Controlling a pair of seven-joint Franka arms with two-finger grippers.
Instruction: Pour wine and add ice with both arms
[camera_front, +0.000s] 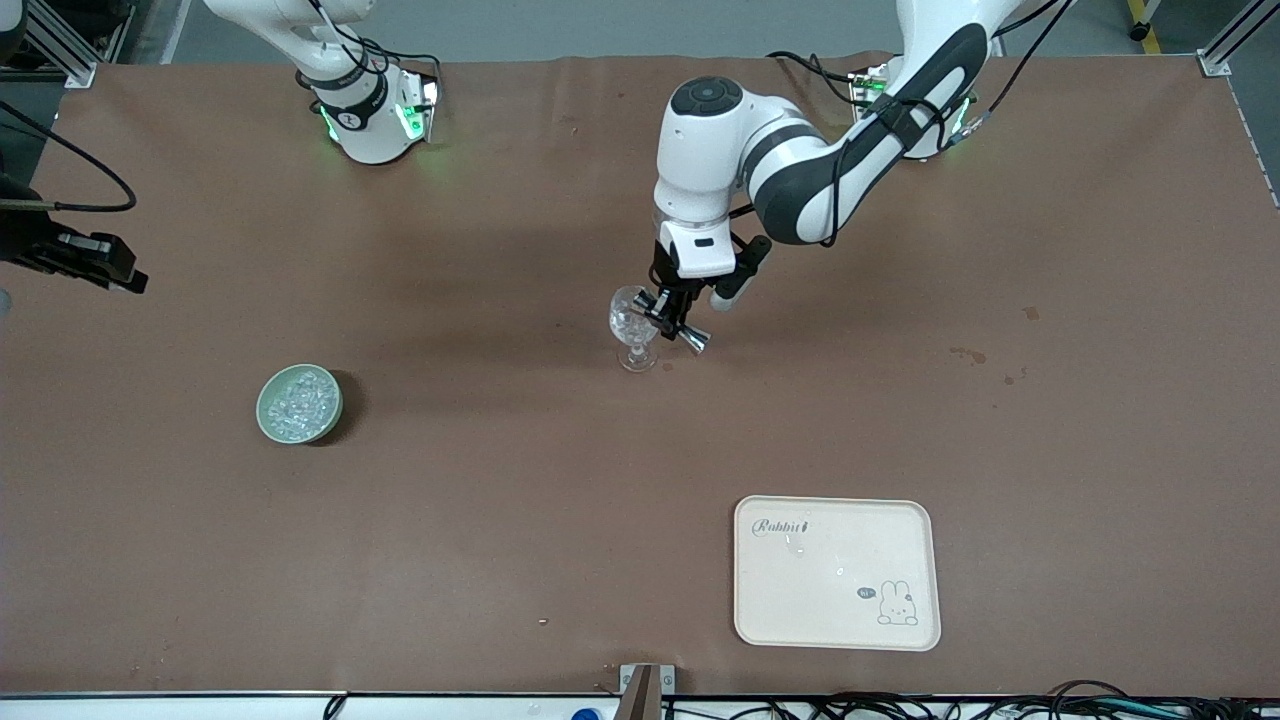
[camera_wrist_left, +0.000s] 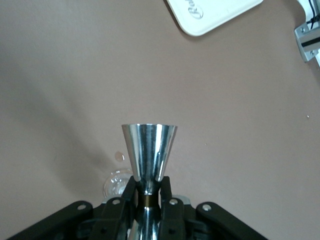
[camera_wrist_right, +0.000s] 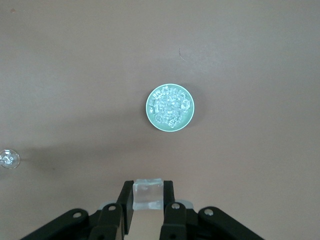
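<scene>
A clear stemmed wine glass (camera_front: 634, 332) stands mid-table. My left gripper (camera_front: 672, 318) hangs right beside its bowl, shut on the waist of a shiny metal jigger (camera_front: 690, 337) that is tilted. In the left wrist view the jigger's cone (camera_wrist_left: 149, 150) sticks out past the left gripper (camera_wrist_left: 148, 194), with the glass (camera_wrist_left: 117, 183) just beside the fingers. No wine shows. The ice (camera_front: 298, 400) fills a green bowl (camera_front: 268, 420) toward the right arm's end. My right gripper (camera_front: 128, 280) is high over that end, shut on one clear ice cube (camera_wrist_right: 148, 194), above the bowl (camera_wrist_right: 150, 111).
A cream tray (camera_front: 836, 620) with a rabbit drawing lies nearer the front camera, toward the left arm's end. Both arm bases stand along the table's back edge. A metal bracket (camera_front: 640, 690) sits at the front edge.
</scene>
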